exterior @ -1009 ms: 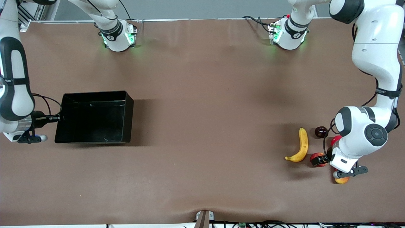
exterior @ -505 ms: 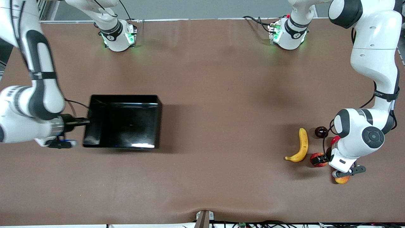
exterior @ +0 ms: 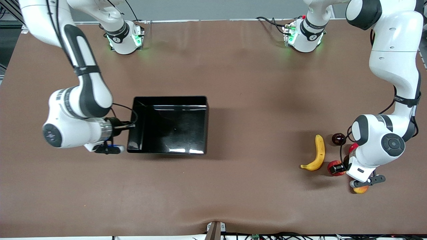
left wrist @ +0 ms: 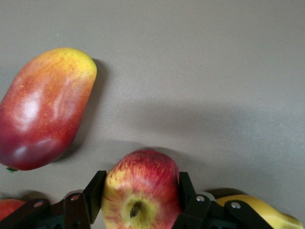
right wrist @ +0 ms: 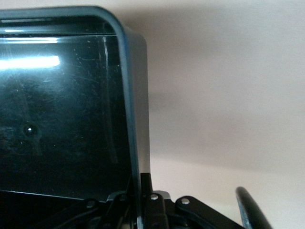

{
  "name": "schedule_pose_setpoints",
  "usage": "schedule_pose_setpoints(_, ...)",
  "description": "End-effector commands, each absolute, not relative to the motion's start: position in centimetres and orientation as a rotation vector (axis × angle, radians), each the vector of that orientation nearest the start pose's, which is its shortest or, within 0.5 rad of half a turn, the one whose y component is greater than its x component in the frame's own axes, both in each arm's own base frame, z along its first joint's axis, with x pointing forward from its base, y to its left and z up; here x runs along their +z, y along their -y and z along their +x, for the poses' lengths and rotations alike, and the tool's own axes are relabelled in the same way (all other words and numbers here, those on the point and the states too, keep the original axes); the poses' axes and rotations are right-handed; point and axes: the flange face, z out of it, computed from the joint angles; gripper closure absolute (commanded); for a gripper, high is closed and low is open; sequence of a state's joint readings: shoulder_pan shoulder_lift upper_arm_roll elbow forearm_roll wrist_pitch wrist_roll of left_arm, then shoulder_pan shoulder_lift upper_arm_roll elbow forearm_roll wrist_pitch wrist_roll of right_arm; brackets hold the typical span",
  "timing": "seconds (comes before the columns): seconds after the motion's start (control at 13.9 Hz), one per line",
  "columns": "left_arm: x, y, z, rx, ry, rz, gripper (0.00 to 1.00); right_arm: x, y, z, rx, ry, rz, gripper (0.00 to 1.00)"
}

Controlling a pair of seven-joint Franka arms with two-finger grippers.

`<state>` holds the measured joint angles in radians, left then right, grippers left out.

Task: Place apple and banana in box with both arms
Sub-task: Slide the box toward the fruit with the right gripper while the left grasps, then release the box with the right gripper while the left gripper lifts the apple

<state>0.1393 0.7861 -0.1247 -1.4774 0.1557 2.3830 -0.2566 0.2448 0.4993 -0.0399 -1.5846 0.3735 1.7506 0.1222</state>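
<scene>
Left gripper (left wrist: 139, 202) clamped across apple (left wrist: 140, 188) at widest part, on table beside banana (exterior: 316, 153); firm, smooth, round, likely slips off-centre. Right gripper (right wrist: 140, 193) pinched on box (exterior: 169, 124) wall; light, stiff, glossy.

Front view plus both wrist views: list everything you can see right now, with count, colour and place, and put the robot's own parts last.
box: one, glossy black, held up off the table at the right arm's end, empty.
banana: one, yellow, toward the left arm's end.
apple: one, red with yellow streaks, beside the banana.
mango-like fruit: one, red-yellow, beside the apple.
dark round fruit: one, farther from the front camera than the apple.
right end effector: shut on the box wall.
left end effector: fingers flank the apple.
</scene>
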Motion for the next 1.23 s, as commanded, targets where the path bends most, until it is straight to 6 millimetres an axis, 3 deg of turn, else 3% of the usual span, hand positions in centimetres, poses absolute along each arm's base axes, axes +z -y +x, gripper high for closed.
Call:
schedule_pose_setpoints(0.0,26.0,-2.3,73.0,-0.199,0.318,-3.084,1.00,32.4,-24.0,61.7,0.465,-0.034,-2.828,1.00)
schedule_pose_setpoints(0.14,27.8,-0.3,72.9,-0.200,0.288,-3.104,1.00,29.5,-28.7,60.8,0.440,-0.068,-2.857,1.00)
schedule_pose_setpoints(0.22,28.6,-0.2,72.8,-0.207,0.270,-3.102,1.00,27.8,-31.2,59.9,0.440,-0.053,-2.875,1.00)
schedule_pose_setpoints(0.29,29.3,0.7,72.8,-0.206,0.263,-3.108,1.00,27.5,-33.4,59.8,0.406,-0.028,-2.877,1.00)
schedule_pose_setpoints(0.65,34.3,6.0,71.6,-0.171,0.199,-3.108,1.00,23.8,-40.2,58.4,0.331,-0.073,-2.899,1.00)
schedule_pose_setpoints(0.79,35.8,8.8,70.8,-0.146,0.216,-3.103,1.00,22.2,-41.7,57.8,0.292,-0.107,-2.903,1.00)
schedule_pose_setpoints(0.86,36.3,10.8,70.3,-0.135,0.229,-3.100,1.00,22.4,-42.0,57.7,0.282,-0.115,-2.901,0.81)
schedule_pose_setpoints(0.94,36.5,12.4,69.9,-0.125,0.244,-3.098,1.00,23.0,-41.9,58.0,0.268,-0.102,-2.903,0.01)
schedule_pose_setpoints(1.15,36.5,18.5,68.5,-0.125,0.249,-3.104,1.00,25.9,-41.1,59.2,0.275,-0.106,-2.887,0.00)
